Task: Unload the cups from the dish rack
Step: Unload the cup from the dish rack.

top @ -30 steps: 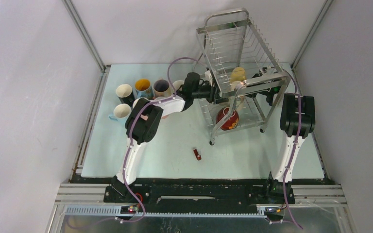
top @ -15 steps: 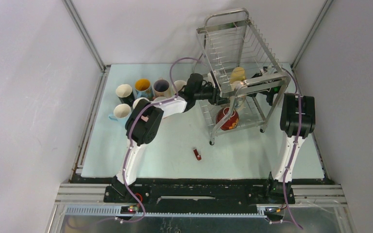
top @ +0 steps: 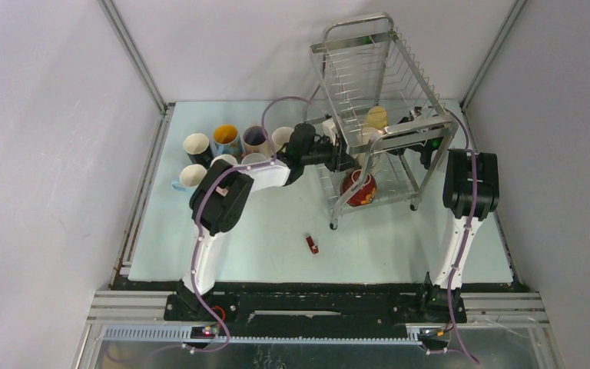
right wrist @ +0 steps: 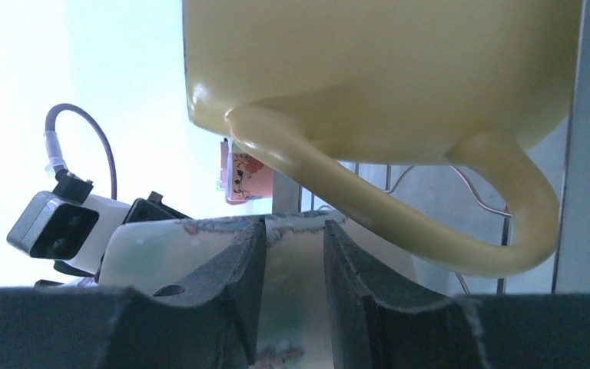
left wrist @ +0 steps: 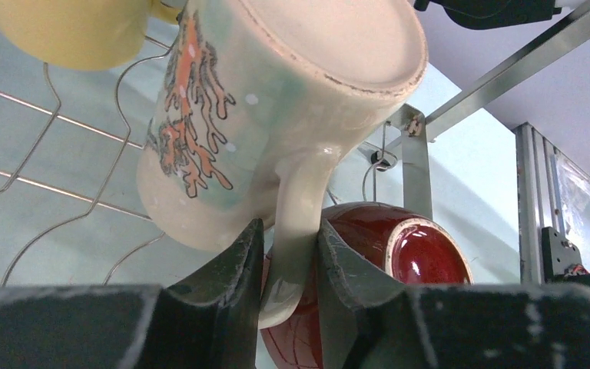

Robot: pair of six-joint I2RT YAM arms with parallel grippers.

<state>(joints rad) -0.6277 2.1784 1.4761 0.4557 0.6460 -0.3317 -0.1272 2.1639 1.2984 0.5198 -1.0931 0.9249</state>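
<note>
**Mug handle sits right between the left fingers**

The cream mug (left wrist: 276,115) with the orange drawing is inside the dish rack (top: 353,40), above the lower shelf. It is tipped over, with its bottom up and pointing away from the left side of the rack. Its handle (left wrist: 296,231) hangs down toward the left gripper (left wrist: 290,246) and runs the long way through the gap.

The left fingers (left wrist: 234,261) stand a little apart, one on each side of the handle and very close to it. I cannot tell if they are squeezing it yet.

The right gripper (right wrist: 295,254) comes in from the right side of the rack. Its fingers (right wrist: 238,277) are close together, and the mug's pale wall fills the gap, so it looks like they hold the mug.

A yellow mug (right wrist: 376,69) hangs just beside it in the rack, and a dark red mug (left wrist: 422,254) lies on the shelf below. Other cups (top: 227,138) stand on the table, well to the left of the rack.

Both arms are at the mug. The left arm stretches out low and flat from the left of the rack. The right arm stands tall at the rack's right side and bends in at the top
</note>
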